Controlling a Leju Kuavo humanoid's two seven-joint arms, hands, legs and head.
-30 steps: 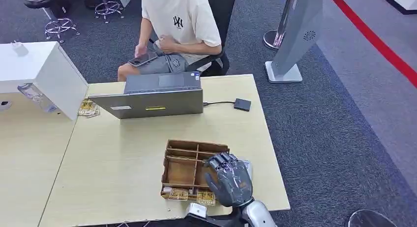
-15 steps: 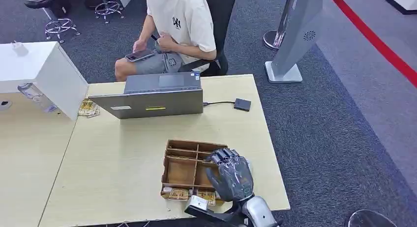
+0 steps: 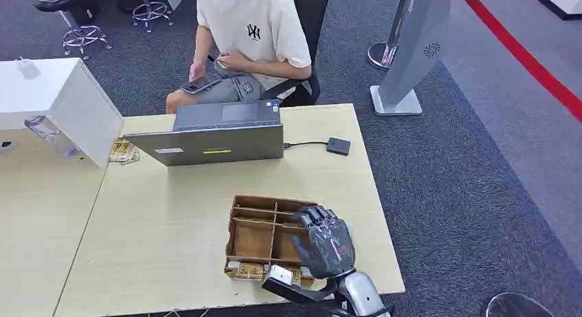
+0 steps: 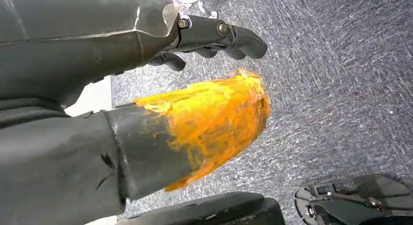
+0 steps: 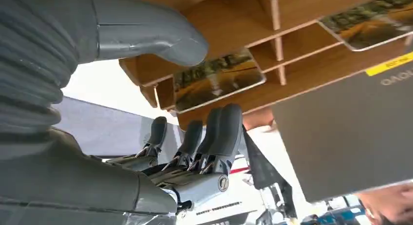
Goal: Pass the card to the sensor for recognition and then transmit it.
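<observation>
At 5 o'clock on desk [image 3: 171,241], right robot hand [image 3: 324,243] open over wooden tray [image 3: 250,238], holds nothing; card [image 5: 219,79] not picked, sensor [image 3: 338,146] far at 12.

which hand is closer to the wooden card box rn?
Right. The right hand hovers over the near right corner of the wooden card box, fingers apart, holding nothing. The left hand hangs down over the carpet, away from the table.

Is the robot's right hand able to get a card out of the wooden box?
Probably yes: the right robot hand hovers open right above the brown wooden divided box, and a yellow picture card lies uncovered below its fingers.
</observation>
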